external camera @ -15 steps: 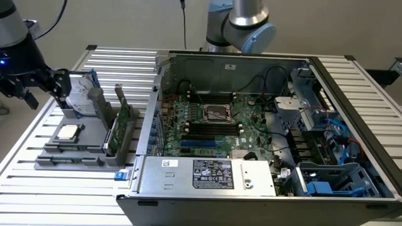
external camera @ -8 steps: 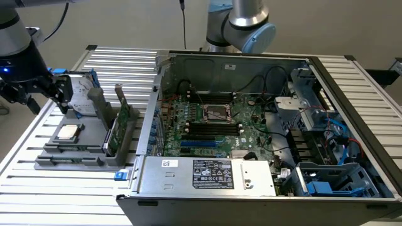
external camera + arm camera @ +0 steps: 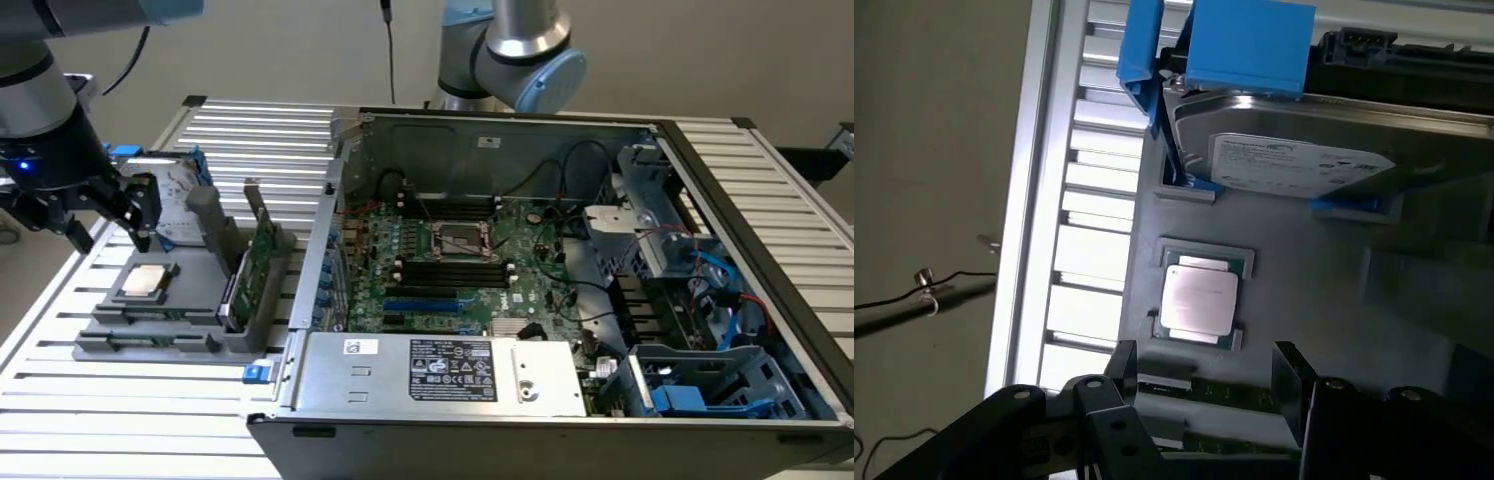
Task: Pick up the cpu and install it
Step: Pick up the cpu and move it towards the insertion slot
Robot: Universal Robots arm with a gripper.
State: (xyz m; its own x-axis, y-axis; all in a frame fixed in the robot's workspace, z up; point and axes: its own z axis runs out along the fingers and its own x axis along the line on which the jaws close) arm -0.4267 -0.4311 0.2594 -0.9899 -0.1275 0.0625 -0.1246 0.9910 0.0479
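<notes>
The cpu (image 3: pixel 144 281) (image 3: pixel 1199 300), a small flat square chip with a silvery top, lies in a recess of the grey holder tray (image 3: pixel 147 335) on the exterior view's left. My gripper (image 3: pixel 111 235) (image 3: pixel 1209 385) hangs a little above the tray, close to the cpu and apart from it. Its black fingers (image 3: pixel 1292 385) stand open with nothing held between them. The bare cpu socket (image 3: pixel 465 240) sits in the middle of the motherboard inside the open computer case (image 3: pixel 747 250).
A silver hard drive (image 3: pixel 174 210) (image 3: pixel 1304 160) in a blue bracket stands on the tray just beyond the cpu. A thin green circuit card (image 3: pixel 267 255) stands upright at the tray's case side. The slatted metal table (image 3: pixel 120 420) carries everything.
</notes>
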